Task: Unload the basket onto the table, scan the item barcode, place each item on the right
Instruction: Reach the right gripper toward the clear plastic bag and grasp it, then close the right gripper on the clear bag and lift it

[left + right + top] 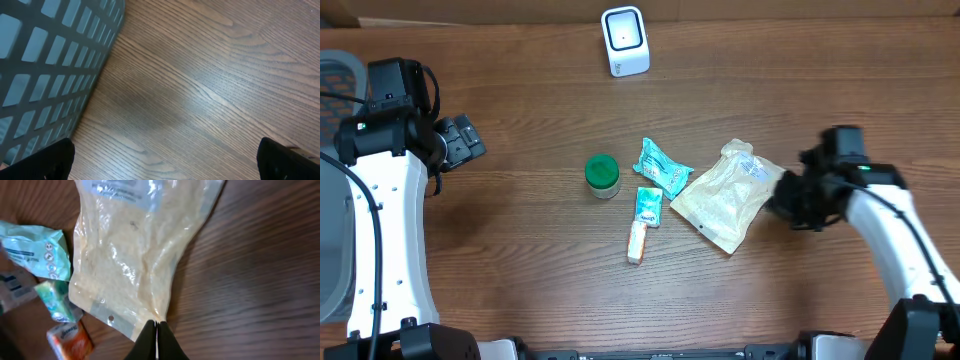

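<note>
The right fingers [146, 349] are shut and empty by the bag [130, 255], above the counter [250, 280]; the left fingers [45, 162] hang spread beside a basket [45, 65].

Wooden table [520, 280], white scanner [624, 41], green-lidded jar [602, 175], teal packet [662, 166], clear grain pouch [727, 196], grey basket [45, 65] at left

We see a clear, grain-filled pouch [725, 196] lying flat — the white scanner [624, 41] stands well apart, near the far edge.

Soft even light overhead; faint sheen on the counter [200, 95], right wrist shot's blurry with glare on the bag [130, 255].
</note>
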Motion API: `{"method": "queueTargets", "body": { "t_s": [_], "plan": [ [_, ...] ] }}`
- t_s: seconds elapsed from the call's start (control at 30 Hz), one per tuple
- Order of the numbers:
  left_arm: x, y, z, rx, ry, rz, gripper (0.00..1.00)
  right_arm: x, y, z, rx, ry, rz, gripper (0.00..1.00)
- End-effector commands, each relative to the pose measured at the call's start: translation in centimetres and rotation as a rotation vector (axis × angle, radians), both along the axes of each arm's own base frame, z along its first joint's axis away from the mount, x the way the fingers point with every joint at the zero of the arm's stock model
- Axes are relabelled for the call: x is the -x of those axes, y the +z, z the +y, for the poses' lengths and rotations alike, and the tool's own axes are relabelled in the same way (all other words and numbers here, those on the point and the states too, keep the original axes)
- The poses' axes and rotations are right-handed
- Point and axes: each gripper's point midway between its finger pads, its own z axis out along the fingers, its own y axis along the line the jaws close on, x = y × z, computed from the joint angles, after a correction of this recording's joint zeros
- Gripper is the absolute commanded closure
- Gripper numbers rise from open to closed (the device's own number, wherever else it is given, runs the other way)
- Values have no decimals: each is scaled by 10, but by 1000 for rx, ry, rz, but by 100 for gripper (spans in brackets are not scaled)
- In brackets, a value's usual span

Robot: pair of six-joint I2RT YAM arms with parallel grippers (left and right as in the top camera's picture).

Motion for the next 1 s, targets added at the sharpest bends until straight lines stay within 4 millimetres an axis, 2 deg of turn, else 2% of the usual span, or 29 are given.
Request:
{"method": "queueTargets", "body": {
  "t_s": [0.0,0.07,0.1,0.17,0.3,0.37,0.5,0.7,0.83,0.97],
  "plan": [
    [-1,-3,-2,-1,-23,9,0,-1,26,-10,-198,36,-143,96],
    [-1,-3,-2,-1,-23,9,1,1,29,-25,-254,-9,-180,92],
    [-1,-3,-2,-1,-23,9,1,5,26,-36,-283,-54,-196,84],
    [-1,-3,-2,-1,-23,9,0,11,17,-43,-291,-89,-200,72],
    [-1,-3,-2,-1,-23,9,0,19,-8,-40,-292,-94,-207,37],
    [-1,-3,-2,-1,-23,9,0,21,-17,-35,-292,-83,-215,30],
    [-1,-3,-2,-1,-23,9,0,21,-36,-25,-296,-113,-215,25],
    [-1,-3,-2,-1,-23,9,1,14,-54,-9,-316,-147,-224,19],
    [-1,-3,-2,-1,-23,9,0,7,-64,14,-336,-104,-230,16],
    [-1,-3,-2,-1,-23,10,0,-12,-67,35,-352,-67,-273,16]
  ]
}}
